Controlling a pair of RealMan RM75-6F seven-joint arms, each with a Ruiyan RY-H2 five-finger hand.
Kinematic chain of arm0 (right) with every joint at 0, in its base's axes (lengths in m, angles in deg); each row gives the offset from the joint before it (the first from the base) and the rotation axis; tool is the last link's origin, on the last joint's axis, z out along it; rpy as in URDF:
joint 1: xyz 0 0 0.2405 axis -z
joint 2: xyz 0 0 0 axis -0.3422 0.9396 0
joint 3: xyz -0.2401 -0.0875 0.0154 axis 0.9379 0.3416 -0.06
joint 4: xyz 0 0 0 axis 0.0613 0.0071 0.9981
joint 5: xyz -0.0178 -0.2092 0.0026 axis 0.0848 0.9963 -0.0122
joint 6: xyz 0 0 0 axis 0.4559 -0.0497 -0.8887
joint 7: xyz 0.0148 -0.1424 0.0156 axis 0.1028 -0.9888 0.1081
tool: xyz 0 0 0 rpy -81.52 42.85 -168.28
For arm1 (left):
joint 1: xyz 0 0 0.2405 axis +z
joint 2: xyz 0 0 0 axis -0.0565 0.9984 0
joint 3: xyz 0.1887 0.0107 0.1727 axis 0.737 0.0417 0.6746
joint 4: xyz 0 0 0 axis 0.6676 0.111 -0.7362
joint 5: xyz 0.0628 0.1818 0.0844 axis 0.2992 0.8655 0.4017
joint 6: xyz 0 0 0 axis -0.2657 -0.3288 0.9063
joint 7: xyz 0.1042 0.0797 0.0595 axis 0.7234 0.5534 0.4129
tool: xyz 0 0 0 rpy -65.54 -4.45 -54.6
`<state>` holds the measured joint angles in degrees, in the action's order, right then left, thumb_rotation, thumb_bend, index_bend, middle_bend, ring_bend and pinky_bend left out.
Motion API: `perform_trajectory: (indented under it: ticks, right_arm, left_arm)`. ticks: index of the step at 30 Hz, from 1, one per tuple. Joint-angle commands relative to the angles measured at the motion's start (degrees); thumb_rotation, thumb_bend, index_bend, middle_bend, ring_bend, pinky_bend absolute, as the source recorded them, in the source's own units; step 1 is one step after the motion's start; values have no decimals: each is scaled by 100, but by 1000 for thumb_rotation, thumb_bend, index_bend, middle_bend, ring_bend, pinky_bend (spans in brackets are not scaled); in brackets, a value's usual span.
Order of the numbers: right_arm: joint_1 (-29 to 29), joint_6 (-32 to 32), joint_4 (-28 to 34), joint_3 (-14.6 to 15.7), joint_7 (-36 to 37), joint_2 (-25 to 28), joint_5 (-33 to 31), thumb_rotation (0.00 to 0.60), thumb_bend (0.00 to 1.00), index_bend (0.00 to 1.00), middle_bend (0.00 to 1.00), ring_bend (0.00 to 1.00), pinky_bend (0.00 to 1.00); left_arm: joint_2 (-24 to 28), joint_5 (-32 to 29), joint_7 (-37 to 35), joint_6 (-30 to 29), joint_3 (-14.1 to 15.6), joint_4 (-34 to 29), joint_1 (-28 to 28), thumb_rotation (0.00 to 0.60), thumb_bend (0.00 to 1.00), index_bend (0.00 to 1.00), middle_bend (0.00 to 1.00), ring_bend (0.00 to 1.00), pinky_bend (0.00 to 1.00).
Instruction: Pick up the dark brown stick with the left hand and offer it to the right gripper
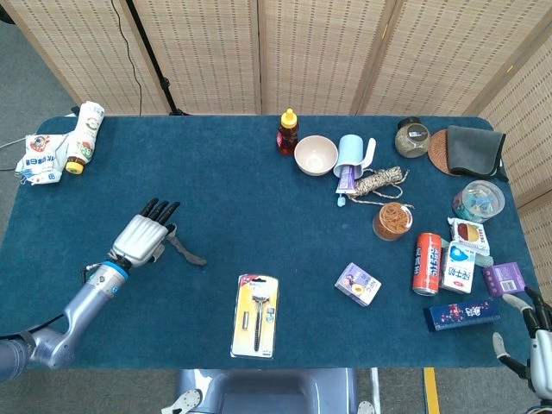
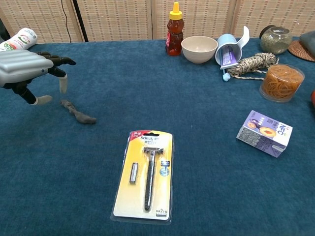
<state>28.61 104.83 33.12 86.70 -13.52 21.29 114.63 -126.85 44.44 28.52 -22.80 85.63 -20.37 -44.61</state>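
The dark brown stick [image 1: 188,252] lies flat on the blue table cloth, left of centre; in the chest view the stick [image 2: 78,113] is a short knobbly piece with nothing touching it. My left hand [image 1: 142,237] hovers just left of it, fingers stretched out and apart, holding nothing. The chest view shows that left hand [image 2: 27,69] above and to the left of the stick, with a gap between them. My right hand [image 1: 528,335] is at the table's front right corner, partly cut off by the frame, with its fingers spread and empty.
A razor pack [image 1: 255,315] lies in front of the stick. A purple juice carton [image 1: 357,284] is to the right. A honey bottle [image 1: 288,132], bowl [image 1: 316,155], cup, twine, jars, a can [image 1: 426,263] and boxes crowd the back and right. A bottle [image 1: 84,136] and bag sit far left.
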Motion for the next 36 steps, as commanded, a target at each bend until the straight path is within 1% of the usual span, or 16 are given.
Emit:
perform_trajectory:
  ticks: [1,8,14,18,21,26,33,36]
  right_arm:
    - [8,7,42,5,-51,8,-11,600,385,236,93,142,0]
    - [21,-1,123,19,-145,18,-38,600,385,247,93,144,0]
    - [37,17,153,14,-174,39,-62,600,385,248,96,144,0]
    - [51,25,159,17,-170,47,-76,600,385,248,96,145,0]
    - [56,24,161,16,-165,48,-86,600,385,248,96,145,0]
    - [58,24,166,14,-168,46,-90,600,385,248,96,145,0]
    - [57,17,173,10,-173,50,-97,600,385,248,97,145,0]
    - [58,22,179,0,-165,58,-106,600,385,248,97,145,0]
  left_arm:
    - [-188,180,-222,109,45,428,26,600,389,420,0,0,0]
    - [-575,188,-426,206,-64,961,21,600,389,420,0,0,0]
    - [-772,145,-514,280,-154,1186,13,600,385,419,0,0,0]
    - [-884,137,-591,276,-205,1317,28,600,361,419,0,0,0]
    - [-935,133,-607,300,-223,1392,29,600,342,419,0,0,0]
    - [-1013,102,-665,306,-271,1470,51,600,338,421,0,0,0]
    - [-1081,85,-719,262,-333,1518,92,600,337,483,0,0,0]
    - [-1110,70,-731,253,-356,1526,110,600,336,490,0,0,0]
